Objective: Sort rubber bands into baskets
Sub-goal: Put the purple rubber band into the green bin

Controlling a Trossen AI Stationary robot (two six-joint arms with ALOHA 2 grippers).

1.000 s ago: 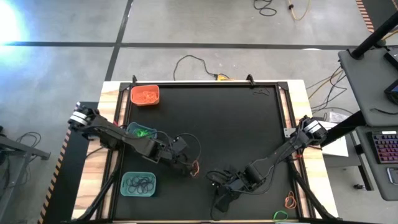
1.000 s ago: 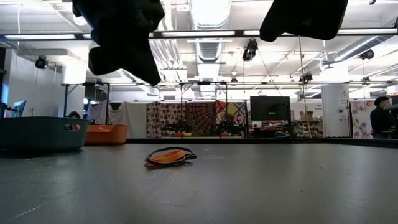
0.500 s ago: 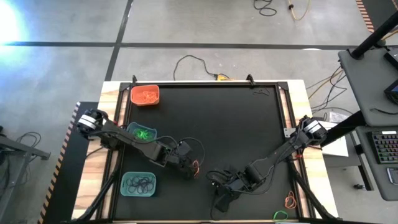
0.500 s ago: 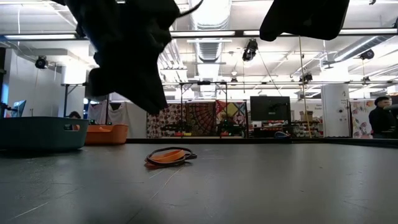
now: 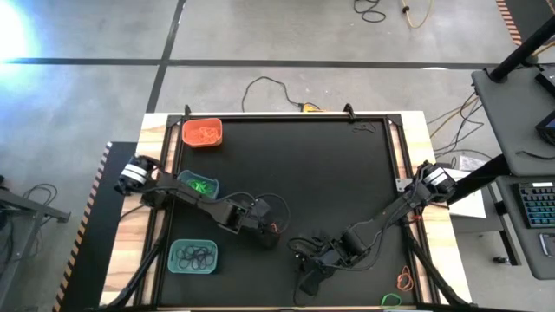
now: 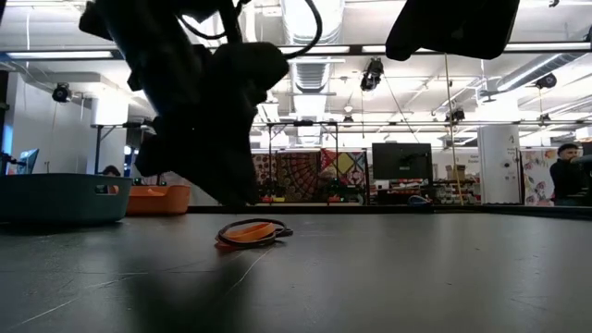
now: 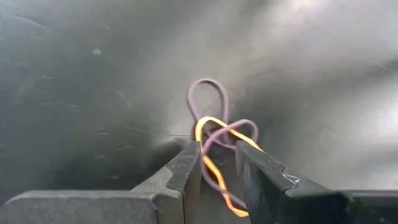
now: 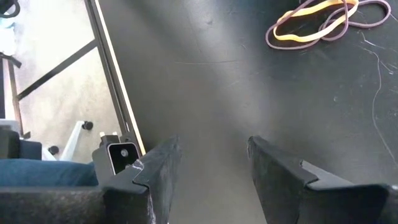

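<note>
Left gripper (image 7: 217,171) sat low with its jaws narrowly parted, the tangled orange and dark rubber bands (image 7: 221,140) right between the fingertips. They looked light, floppy and snaggy, so I'd pinch one strand, not the clump
</note>
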